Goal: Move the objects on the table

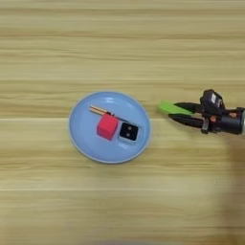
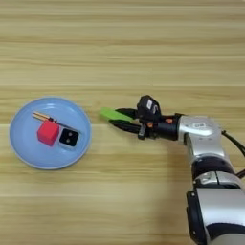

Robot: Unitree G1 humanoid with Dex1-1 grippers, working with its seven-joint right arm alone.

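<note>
A blue plate (image 1: 80,139) lies on the table (image 1: 119,38) left of centre. In it sit a red cube (image 1: 107,127), a black cube with white dots (image 1: 128,131), and a thin screwdriver (image 1: 102,111) that lies behind both. To the plate's right, my right gripper (image 2: 117,117) comes in from the right on the silver forearm (image 2: 198,129), its black fingers (image 2: 125,126) pointing left. It is shut on a flat bright-green block (image 2: 113,114), which sticks out leftward from the fingers, a short gap from the plate's rim.
Bare wooden planks surround the plate on every side. My forearm and elbow (image 2: 210,191) take up the lower right of the right eye view.
</note>
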